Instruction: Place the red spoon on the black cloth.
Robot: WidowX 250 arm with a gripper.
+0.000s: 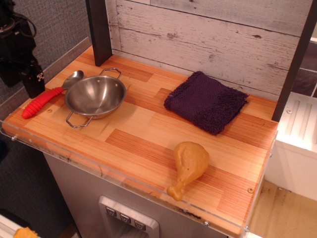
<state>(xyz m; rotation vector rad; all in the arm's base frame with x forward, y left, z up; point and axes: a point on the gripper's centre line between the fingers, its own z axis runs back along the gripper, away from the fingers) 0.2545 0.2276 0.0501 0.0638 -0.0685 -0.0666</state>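
Note:
The red spoon (42,101) lies flat at the far left of the wooden counter. Its red handle points to the front left and its silver bowl touches the steel bowl's rim. The black cloth (206,101) lies flat at the back right, near the plank wall, with nothing on it. My gripper (21,88) hangs at the left edge of the view, just above and left of the spoon's handle. Its dark fingers (33,84) stand apart and hold nothing. The left finger is partly cut off by the frame edge.
A steel two-handled bowl (95,95) stands right of the spoon. A yellow toy chicken drumstick (189,166) lies near the front edge. A dark post (99,29) stands at the back left. The counter (143,141) drops off at front and right.

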